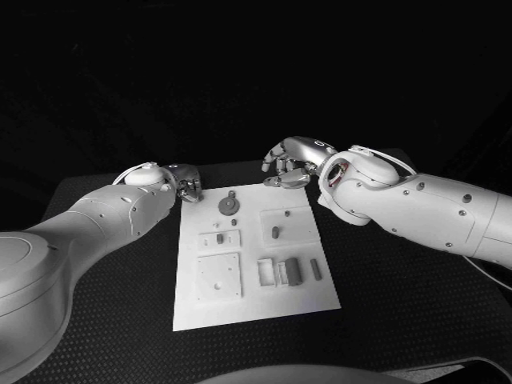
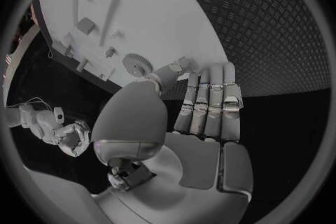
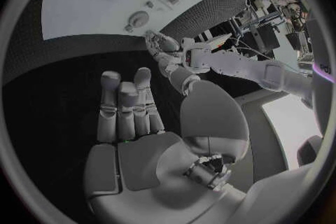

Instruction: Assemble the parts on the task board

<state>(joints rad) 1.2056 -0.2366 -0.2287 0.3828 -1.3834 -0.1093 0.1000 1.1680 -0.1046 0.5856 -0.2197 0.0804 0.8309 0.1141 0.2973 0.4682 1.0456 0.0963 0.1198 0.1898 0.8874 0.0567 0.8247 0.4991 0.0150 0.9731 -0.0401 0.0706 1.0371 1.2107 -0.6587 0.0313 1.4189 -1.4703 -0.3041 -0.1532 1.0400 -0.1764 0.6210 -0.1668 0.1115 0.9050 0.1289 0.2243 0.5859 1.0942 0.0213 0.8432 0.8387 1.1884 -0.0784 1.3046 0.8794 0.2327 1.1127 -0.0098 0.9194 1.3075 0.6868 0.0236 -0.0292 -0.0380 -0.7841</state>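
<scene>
On the black table: the white task board (image 1: 251, 264) is lying flat in the middle, its far edge sitting between the two hands.
Table: the black table (image 1: 418, 304) is showing a ribbed surface around the board.
Left hand: the left hand (image 1: 187, 182) is hovering at the board's far left corner, just beside its edge; in the left wrist view (image 2: 199, 106) its fingers are lying side by side and nearly straight, and it is holding nothing.
Right hand: the right hand (image 1: 289, 164) is hanging just beyond the board's far right corner, fingers curling loosely downward; in the right wrist view (image 3: 133, 106) the fingers are stretching out together with nothing in them.
Round part: a grey gear-like disc (image 1: 227, 206) is lying near the board's far edge, close to the left hand, also showing in the left wrist view (image 2: 136, 63).
Other parts: several small grey blocks (image 1: 289, 270) are standing near the board's middle right; their exact shapes are hard to make out.
Recesses: a square plate area (image 1: 219, 276) is sitting on the board's left side.
</scene>
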